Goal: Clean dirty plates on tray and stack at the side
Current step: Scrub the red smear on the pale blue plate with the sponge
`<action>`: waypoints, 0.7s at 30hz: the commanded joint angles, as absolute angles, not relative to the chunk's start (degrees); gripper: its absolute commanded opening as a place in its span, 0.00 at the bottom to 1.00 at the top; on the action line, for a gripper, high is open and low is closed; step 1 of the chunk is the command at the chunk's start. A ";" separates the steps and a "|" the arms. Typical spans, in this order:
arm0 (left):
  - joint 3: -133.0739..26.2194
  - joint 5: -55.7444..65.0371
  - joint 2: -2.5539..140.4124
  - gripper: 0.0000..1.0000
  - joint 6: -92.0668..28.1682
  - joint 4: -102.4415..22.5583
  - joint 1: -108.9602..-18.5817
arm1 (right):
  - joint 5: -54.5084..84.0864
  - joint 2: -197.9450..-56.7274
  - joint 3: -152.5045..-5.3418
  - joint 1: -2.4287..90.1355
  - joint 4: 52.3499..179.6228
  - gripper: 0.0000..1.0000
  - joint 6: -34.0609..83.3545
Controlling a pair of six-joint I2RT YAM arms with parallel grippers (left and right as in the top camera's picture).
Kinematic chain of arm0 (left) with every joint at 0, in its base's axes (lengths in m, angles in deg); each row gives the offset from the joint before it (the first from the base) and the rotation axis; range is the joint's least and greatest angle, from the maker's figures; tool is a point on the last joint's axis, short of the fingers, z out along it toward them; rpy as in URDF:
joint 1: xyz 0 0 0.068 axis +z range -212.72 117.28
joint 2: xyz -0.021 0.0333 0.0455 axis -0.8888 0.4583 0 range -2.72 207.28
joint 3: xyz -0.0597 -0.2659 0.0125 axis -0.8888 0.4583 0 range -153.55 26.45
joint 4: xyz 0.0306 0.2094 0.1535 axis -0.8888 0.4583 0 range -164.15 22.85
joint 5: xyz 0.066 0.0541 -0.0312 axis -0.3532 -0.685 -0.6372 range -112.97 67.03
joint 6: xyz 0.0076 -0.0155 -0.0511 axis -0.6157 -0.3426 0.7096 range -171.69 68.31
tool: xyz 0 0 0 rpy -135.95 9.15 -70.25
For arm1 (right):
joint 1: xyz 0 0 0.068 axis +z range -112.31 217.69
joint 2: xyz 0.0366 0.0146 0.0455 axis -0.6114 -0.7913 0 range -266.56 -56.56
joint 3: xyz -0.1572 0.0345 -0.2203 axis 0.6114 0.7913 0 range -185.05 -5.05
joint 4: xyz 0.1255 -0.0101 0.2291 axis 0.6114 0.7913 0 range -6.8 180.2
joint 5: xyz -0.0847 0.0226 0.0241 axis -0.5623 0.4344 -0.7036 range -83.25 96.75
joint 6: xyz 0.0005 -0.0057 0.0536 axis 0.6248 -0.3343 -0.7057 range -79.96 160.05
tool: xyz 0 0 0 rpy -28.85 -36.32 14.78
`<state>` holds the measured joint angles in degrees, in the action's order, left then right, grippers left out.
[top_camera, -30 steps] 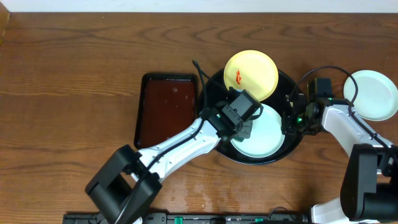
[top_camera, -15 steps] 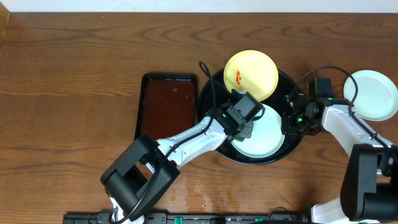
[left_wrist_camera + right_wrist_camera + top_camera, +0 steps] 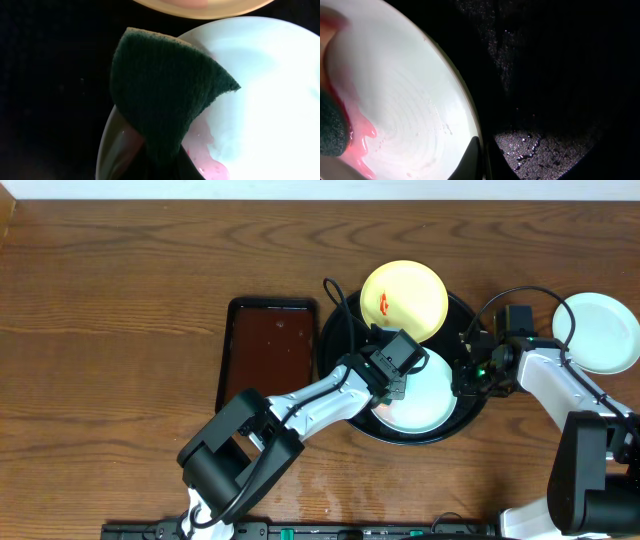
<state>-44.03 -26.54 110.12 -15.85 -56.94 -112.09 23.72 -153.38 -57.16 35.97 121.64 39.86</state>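
Hiding its fingers beneath its own wrist, the left gripper (image 3: 393,385) clenches a dark green sponge (image 3: 165,95), tip pointing toward the yellow plate (image 3: 403,298), pressed on the mint plate (image 3: 428,400) lying flat in the black tray (image 3: 338,340). The right gripper (image 3: 480,155) pinches that plate's blurred rim.

We see a dark green sponge (image 3: 165,95) on a mint-white plate (image 3: 270,90) streaked pink.
Glossy black tray (image 3: 458,310); yellow plate (image 3: 415,290) with a red-orange smear (image 3: 383,304).
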 commanded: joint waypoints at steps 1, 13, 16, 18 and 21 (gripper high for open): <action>-43.42 -21.63 113.42 0.07 -15.37 -56.04 -111.82 | 23.72 -153.23 -58.17 35.91 121.79 0.01 40.56; -43.42 -3.75 113.42 0.08 -15.39 -57.83 -111.82 | 23.72 -153.23 -58.17 35.91 121.81 0.01 40.54; -43.42 1.11 113.42 0.08 -15.41 -60.91 -111.82 | 23.70 -153.23 -58.17 35.91 121.81 0.01 40.54; -43.44 4.91 113.42 0.08 -15.46 -63.82 -111.82 | 23.70 -153.23 -58.17 35.91 121.79 0.01 40.56; -44.20 9.52 113.22 0.08 -15.79 -67.43 -111.34 | 23.70 -153.23 -58.17 35.91 121.77 0.01 40.56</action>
